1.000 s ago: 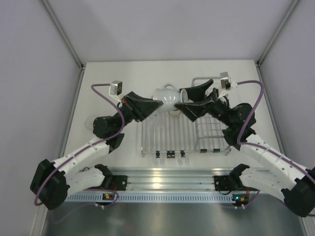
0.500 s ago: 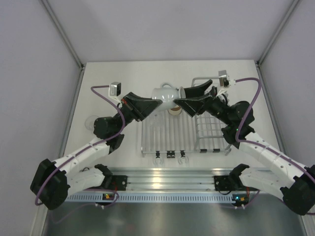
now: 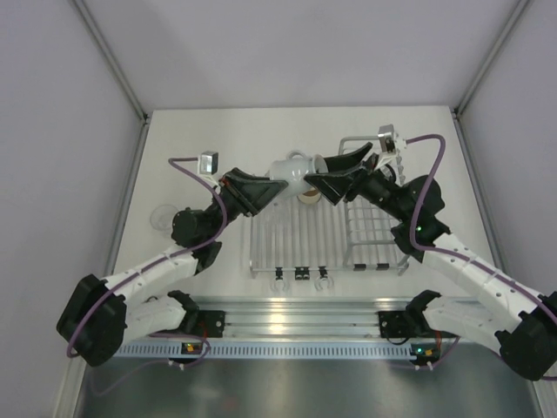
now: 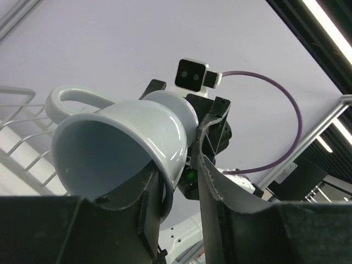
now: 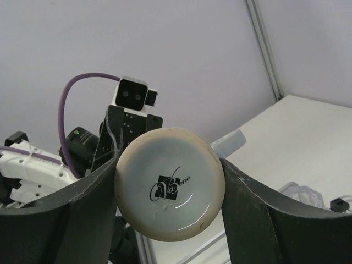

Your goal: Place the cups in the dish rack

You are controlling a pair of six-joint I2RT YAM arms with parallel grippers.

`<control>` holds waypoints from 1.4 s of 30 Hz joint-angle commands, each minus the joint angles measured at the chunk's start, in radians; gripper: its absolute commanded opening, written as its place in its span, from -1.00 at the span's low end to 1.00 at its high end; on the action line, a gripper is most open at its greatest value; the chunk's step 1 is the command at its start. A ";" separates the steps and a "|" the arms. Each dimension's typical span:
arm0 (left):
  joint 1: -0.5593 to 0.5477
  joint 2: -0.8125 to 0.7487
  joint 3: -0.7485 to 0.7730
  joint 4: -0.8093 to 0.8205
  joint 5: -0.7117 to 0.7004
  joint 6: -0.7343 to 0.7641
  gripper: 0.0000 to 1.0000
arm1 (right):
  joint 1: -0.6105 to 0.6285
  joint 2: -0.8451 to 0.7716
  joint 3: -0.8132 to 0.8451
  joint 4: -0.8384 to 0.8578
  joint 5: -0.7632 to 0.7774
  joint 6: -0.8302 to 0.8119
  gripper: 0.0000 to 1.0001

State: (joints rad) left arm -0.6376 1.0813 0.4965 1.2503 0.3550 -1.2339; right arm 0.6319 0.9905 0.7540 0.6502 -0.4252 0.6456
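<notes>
- Top view: bright, even, diffuse; white counter point(image 3: 218, 139) nearly washed out, shadows beneath the arms point(image 3: 148, 274) soft and faint.
- Strong glare band on the metal rail point(image 3: 296, 310) at the near edge.
- Left wrist view: ceiling light strip point(image 4: 329, 25) blown out upper right; soft sheen on the pale blue cup point(image 4: 148, 132); left gripper point(image 4: 176, 184) dark, blurred at the bottom edge.
- Right wrist view: cup base sharp, 1 small curved glint; right gripper point(image 5: 169, 165) slightly soft, wall point(image 5: 165, 44) behind evenly lit.
</notes>
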 commanded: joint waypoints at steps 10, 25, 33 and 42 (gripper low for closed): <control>-0.004 -0.095 -0.018 -0.075 0.021 0.138 -0.20 | -0.009 0.011 0.068 -0.135 0.147 -0.172 -1.00; 0.000 -0.297 -0.001 -0.589 -0.060 0.390 -0.11 | -0.009 0.008 0.182 -0.349 0.239 -0.305 -1.00; 0.000 -0.382 0.152 -1.137 -0.292 0.675 0.06 | -0.006 0.039 0.278 -0.576 0.341 -0.412 -1.00; 0.000 -0.340 0.410 -1.479 -0.533 0.928 0.12 | 0.130 0.158 0.363 -0.764 0.564 -0.498 -1.00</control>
State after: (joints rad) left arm -0.6373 0.7258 0.8242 -0.0704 -0.0692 -0.4412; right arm 0.7219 1.1328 1.0187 -0.1154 0.0383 0.1905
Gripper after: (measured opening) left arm 0.554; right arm 0.648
